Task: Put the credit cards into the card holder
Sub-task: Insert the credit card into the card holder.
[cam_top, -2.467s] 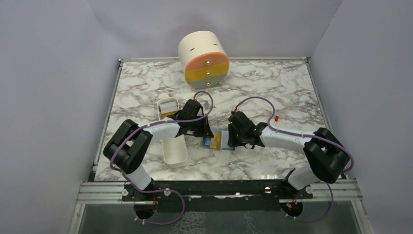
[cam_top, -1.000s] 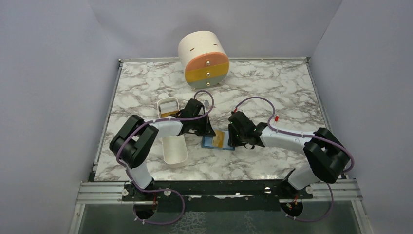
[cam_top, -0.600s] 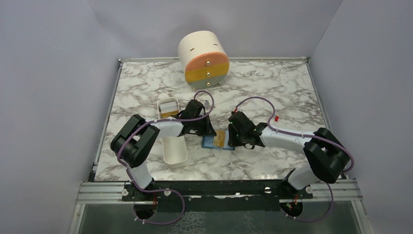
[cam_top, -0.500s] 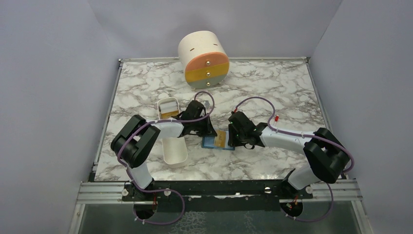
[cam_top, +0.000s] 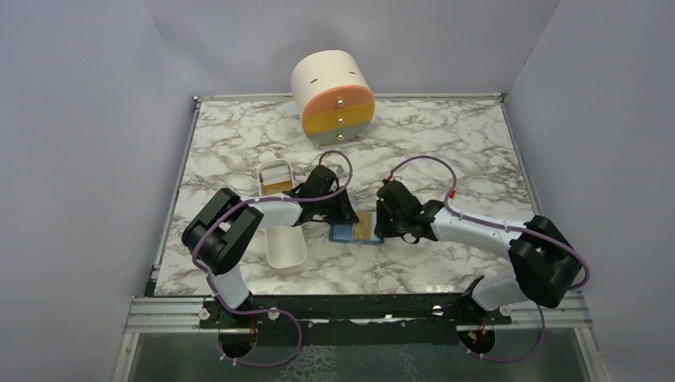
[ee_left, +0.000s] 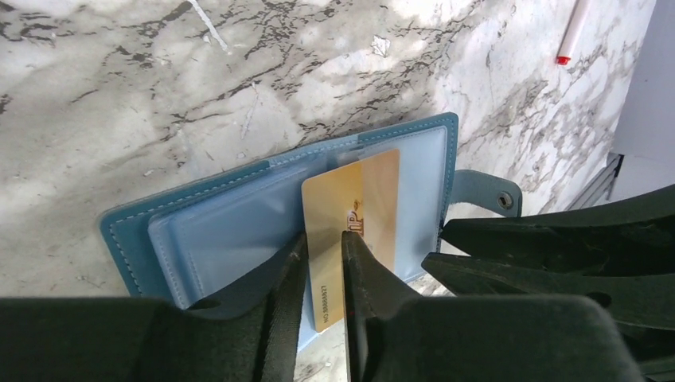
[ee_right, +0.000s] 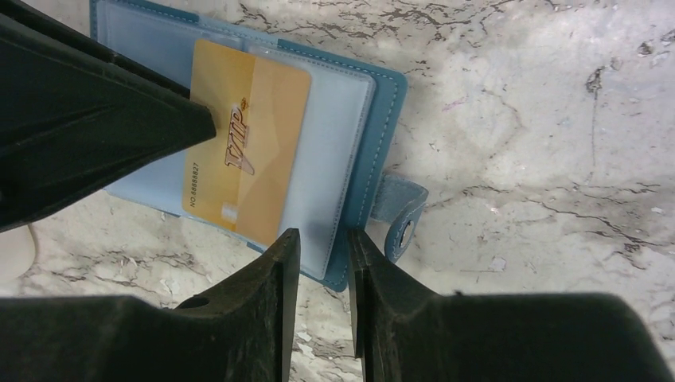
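The blue card holder (cam_top: 344,233) lies open on the marble, its clear inner sleeves up. It also shows in the left wrist view (ee_left: 231,215) and the right wrist view (ee_right: 334,151). A gold credit card (cam_top: 364,227) lies on the sleeves, one end sticking out (ee_left: 366,199) (ee_right: 255,143). My left gripper (cam_top: 347,216) (ee_left: 322,239) is over the card's left part, jaws a narrow slit apart and pinching nothing. My right gripper (cam_top: 381,226) (ee_right: 322,235) straddles the holder's near right corner beside the snap strap (ee_right: 402,215), jaws likewise nearly together.
A long white tray (cam_top: 285,247) lies left of the holder under my left forearm. Its far end (cam_top: 275,177) holds more cards. A cream cylinder with orange, yellow and grey drawers (cam_top: 334,99) stands at the back. Grey walls surround the table.
My left gripper has crept right, onto the gold card. My right gripper has risen a little and that arm's elbow has moved right. The holder stays where it was, but the card has slid right.
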Available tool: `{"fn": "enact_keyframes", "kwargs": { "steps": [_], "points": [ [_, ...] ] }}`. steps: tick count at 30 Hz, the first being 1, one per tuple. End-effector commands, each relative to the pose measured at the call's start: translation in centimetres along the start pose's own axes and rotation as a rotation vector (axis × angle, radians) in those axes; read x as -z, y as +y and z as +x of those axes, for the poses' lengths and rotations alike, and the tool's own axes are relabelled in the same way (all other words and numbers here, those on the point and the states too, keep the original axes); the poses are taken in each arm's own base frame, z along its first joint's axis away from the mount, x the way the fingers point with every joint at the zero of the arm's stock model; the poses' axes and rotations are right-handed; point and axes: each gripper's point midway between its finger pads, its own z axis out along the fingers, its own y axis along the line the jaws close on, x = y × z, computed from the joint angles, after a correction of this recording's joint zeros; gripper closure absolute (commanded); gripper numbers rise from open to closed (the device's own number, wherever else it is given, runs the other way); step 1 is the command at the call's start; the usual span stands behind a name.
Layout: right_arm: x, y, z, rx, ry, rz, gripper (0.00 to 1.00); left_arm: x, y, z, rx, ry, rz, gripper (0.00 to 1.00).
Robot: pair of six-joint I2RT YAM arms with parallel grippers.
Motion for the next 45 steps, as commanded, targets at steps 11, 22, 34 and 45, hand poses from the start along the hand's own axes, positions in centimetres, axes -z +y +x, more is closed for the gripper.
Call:
{"fn": "enact_keyframes", "kwargs": {
  "steps": [11, 22, 34, 45],
  "points": [
    [-0.1, -0.6, -0.5, -0.049, -0.036, 0.029, 0.75, 1.0, -1.1, -0.1, -0.042, -0.014, 0.003, 0.66],
    [-0.8, -0.9, 0.7, -0.045, -0.021, 0.011, 0.77, -1.0, -3.7, 2.0, -0.03, 0.04, 0.085, 0.72],
    [-0.8, -1.4, -0.5, -0.033, -0.102, 0.024, 0.76, -1.4, -5.4, 1.5, -0.04, 0.021, 0.154, 0.7],
    [-0.6, -1.8, -1.1, -0.038, -0.17, 0.011, 0.76, -0.7, -4.8, -0.2, -0.101, -0.047, 0.072, 0.63]
  ]
}}
